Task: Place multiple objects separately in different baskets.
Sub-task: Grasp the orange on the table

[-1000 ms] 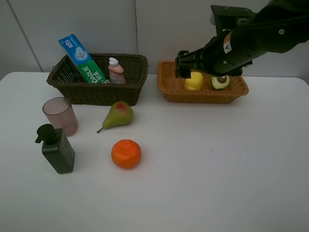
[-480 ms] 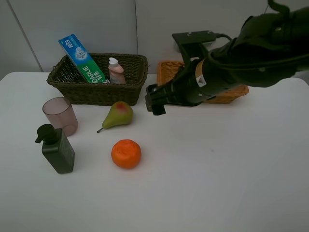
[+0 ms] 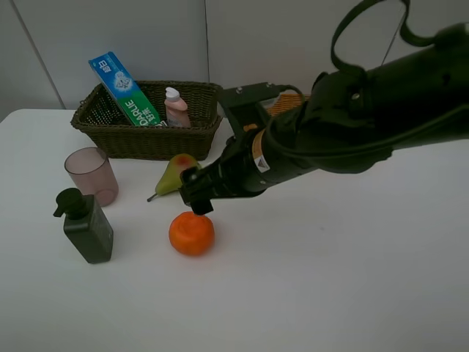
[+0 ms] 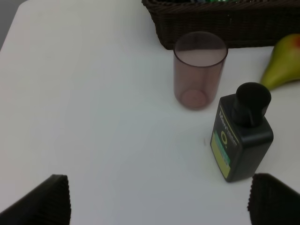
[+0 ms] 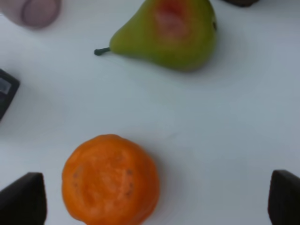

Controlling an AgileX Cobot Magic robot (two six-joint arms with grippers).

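The right gripper is held wide open, empty, just above the orange, which lies on the table near the pear. An orange pick is judged in hand; lowering and closing are called for.

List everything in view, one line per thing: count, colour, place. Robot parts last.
table: one, white.
dark basket: one, olive-brown, back left.
toothpaste box: one, blue-green, leaning in dark basket.
small bottle: one, pink, in dark basket.
light basket: one, orange-tan, back, mostly behind the arm.
cup: one, translucent pink, before dark basket.
pump bottle: one, dark green, beside cup.
pear: one, green-red, between dark basket and orange.
orange: one, orange, table, near pear.
right arm: one, black, jaws open over the orange.
left jaws: one pair, black, open, near pump bottle.
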